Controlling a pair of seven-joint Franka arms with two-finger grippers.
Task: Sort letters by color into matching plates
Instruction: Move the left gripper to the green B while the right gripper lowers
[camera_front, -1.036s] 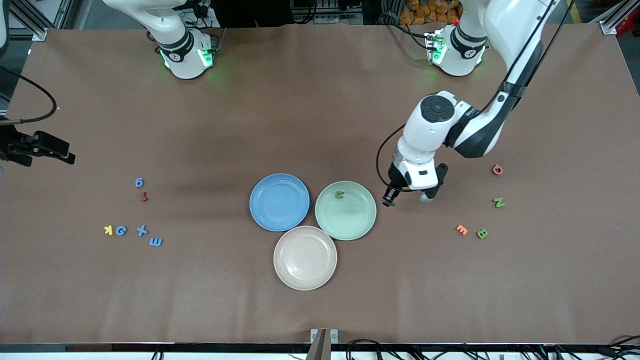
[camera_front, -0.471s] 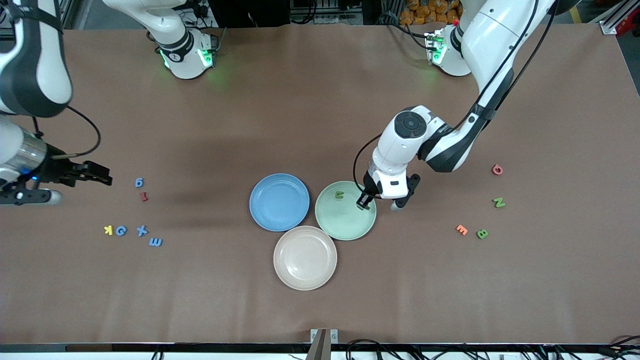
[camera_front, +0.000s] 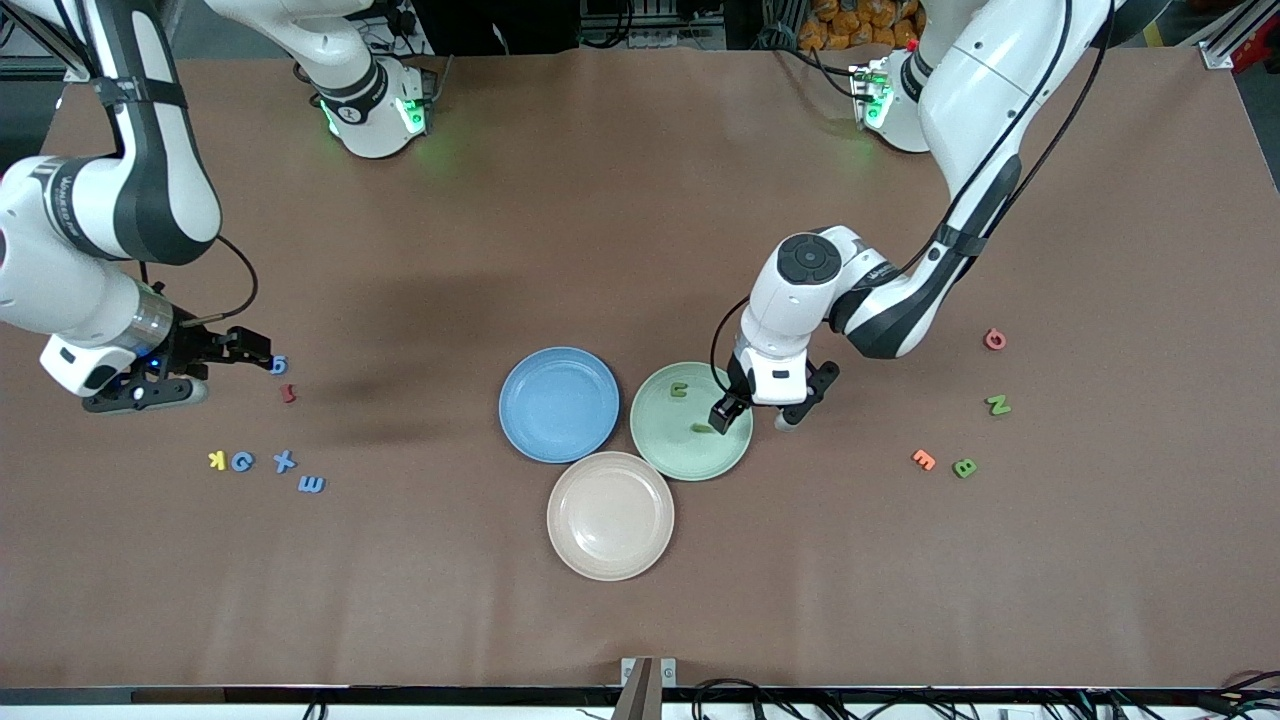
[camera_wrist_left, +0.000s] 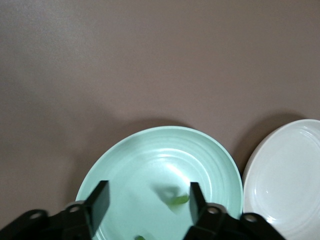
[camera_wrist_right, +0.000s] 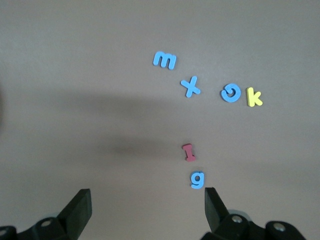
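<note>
A small green letter (camera_front: 702, 428) now falls toward the pale green plate (camera_front: 665, 440), dropped since a moment ago from the left gripper (camera_front: 728, 411), whose jaws hang spread over it; a second green letter (camera_front: 679, 390) lies there. The blue plate (camera_front: 558, 404) and beige plate (camera_front: 610, 515), three plates in all, sit mid-table toward the front edge. The right gripper (camera_front: 262, 359), jaws spread, has swung in over the blue g (camera_wrist_right: 197, 179), half hidden in the front view.

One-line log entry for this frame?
left gripper: open over pale green round plate, small green letter below | right gripper: open over small blue letter g | blue, beige plates: bare
</note>
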